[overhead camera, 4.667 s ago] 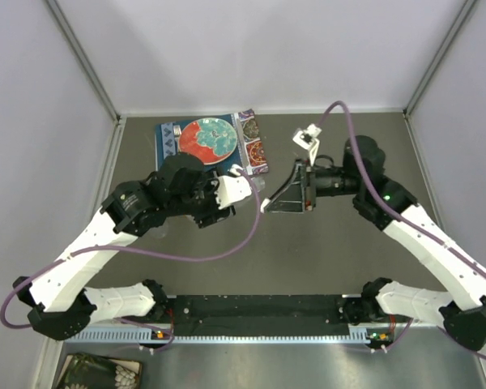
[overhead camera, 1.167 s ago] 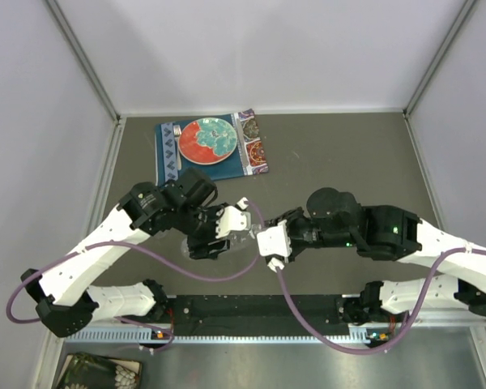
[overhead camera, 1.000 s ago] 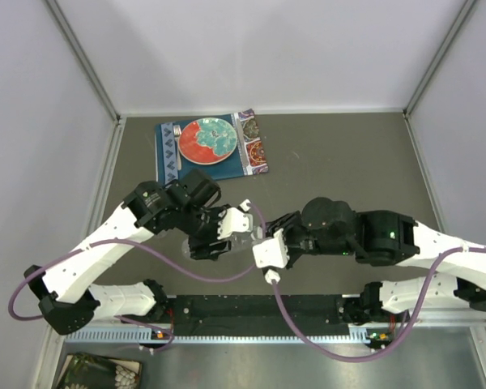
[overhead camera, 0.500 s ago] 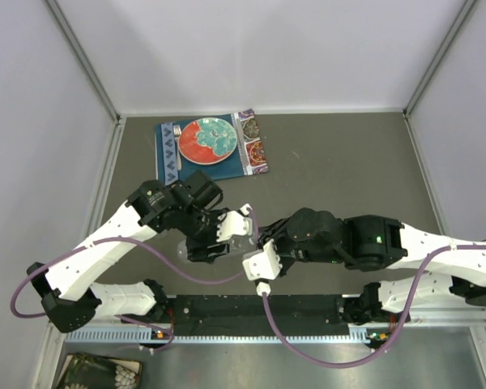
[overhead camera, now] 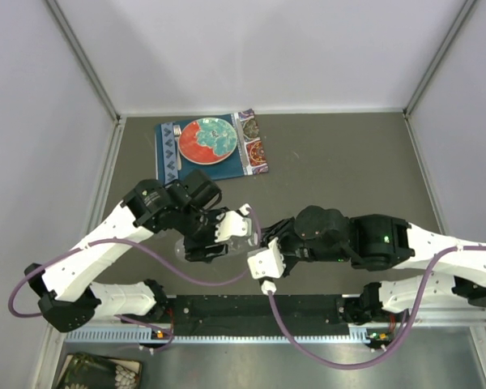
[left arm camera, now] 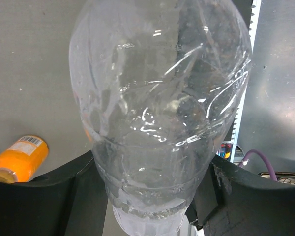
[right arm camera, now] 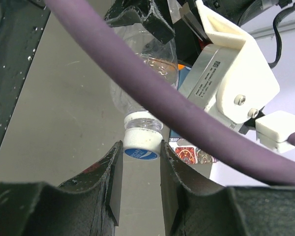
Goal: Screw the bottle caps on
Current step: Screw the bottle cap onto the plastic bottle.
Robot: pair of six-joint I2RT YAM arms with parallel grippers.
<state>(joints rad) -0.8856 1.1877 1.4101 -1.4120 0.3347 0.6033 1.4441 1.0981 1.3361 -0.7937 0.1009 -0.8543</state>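
Above the grey table (overhead camera: 332, 154), our left gripper (overhead camera: 215, 237) clamps the clear bottle (left arm camera: 157, 98) steady so our right gripper (right arm camera: 140, 157), pinching the white cap (right arm camera: 143, 139), can twist it.

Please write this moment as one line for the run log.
step: cap at bottle neck | left claw: holds clear bottle | right claw: closed on white cap | orange bottle: lying aside
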